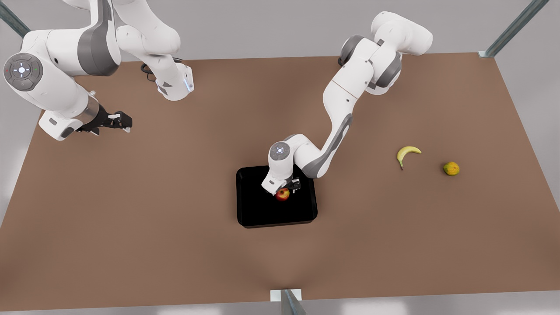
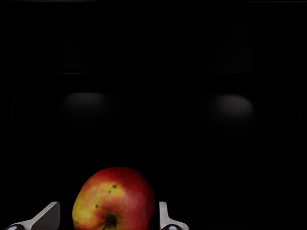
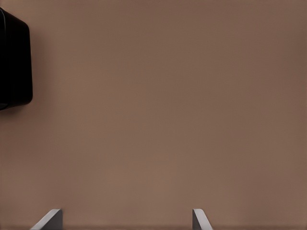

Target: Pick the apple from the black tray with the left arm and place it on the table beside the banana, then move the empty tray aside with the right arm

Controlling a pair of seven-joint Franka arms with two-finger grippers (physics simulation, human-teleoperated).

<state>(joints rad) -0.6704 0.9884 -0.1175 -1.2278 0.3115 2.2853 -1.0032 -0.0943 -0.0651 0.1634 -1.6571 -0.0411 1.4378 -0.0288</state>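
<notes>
Fingers (image 2: 165, 218) of left gripper (image 1: 286, 187) straddle apple (image 1: 282, 194) mid-tray (image 1: 245, 210); right gripper (image 1: 124, 122) waits spread.

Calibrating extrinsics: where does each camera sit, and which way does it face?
Front view: high above the table, looking down; both arms, black tray, banana.
Left wrist view: on the arm over the tray, facing the apple; left end effector fingertips straddle it, gaps showing.
Right wrist view: on the waiting arm at the front view's left; right end effector open over bare table, tray corner showing.
Shared: all see the tray.
</notes>
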